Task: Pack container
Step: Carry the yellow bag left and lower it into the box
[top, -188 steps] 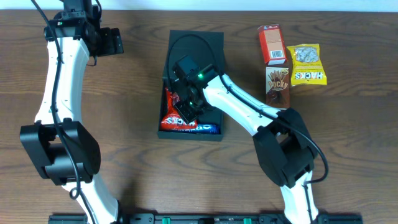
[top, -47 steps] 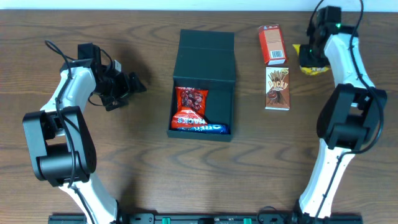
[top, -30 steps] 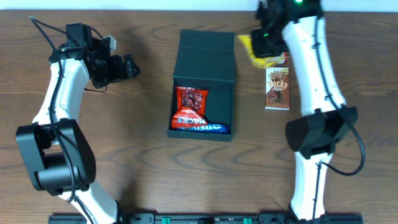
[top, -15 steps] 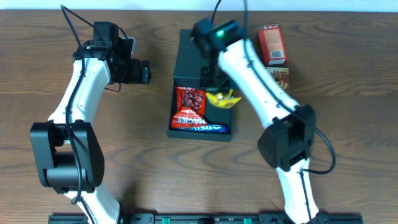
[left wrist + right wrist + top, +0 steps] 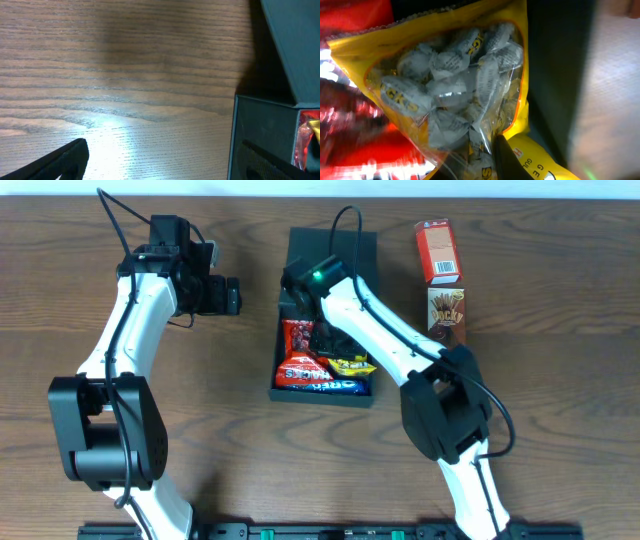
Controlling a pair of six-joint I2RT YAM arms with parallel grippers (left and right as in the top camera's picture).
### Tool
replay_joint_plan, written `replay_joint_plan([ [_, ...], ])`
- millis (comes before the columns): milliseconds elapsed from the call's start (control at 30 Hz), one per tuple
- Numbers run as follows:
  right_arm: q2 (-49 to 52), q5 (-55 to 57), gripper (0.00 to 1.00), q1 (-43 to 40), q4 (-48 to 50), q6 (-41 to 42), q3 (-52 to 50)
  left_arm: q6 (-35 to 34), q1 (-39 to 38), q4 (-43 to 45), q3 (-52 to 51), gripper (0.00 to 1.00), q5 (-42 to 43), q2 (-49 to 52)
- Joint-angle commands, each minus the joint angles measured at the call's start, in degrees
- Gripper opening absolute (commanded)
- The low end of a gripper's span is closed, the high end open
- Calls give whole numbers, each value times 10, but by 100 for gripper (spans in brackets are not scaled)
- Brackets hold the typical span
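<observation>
The container [image 5: 322,396] is a dark teal-black box at the table's middle, with its flap lid open toward the far side. It holds a red snack pack [image 5: 300,340], a blue pack [image 5: 330,386] and a yellow candy bag [image 5: 352,366]. My right gripper [image 5: 328,340] is down inside the box. In the right wrist view one finger [image 5: 506,155] is pressed on the yellow bag [image 5: 455,85]; the gripper is shut on it. My left gripper [image 5: 225,295] is open and empty just left of the box. In the left wrist view [image 5: 165,167] the box wall [image 5: 260,130] is beside its right finger.
An orange-red carton [image 5: 438,252] and a brown Pocky box [image 5: 447,317] lie on the wooden table to the right of the container. The right arm and its cable cross over the open lid [image 5: 305,245].
My right gripper has carried the yellow bag from the far right of the table into the box and lowered it beside the red pack. The left arm has moved closer to the box.
</observation>
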Motion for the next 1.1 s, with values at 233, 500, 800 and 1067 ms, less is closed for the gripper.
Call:
replay_joint_plan([
  [233, -23, 28, 99, -3, 56, -61, -48, 7, 2, -5, 15, 95, -4, -10],
  [500, -88, 25, 67, -3, 50, -212, 100, 7, 2, -5, 15, 95, -4, -10],
  [800, -115, -89, 2, -21, 33, -349, 25, 8, 2, -4, 15, 95, -4, -10],
  [1067, -115, -160, 2, -24, 159, -370, -181, 8, 2, -4, 15, 95, -4, -10],
])
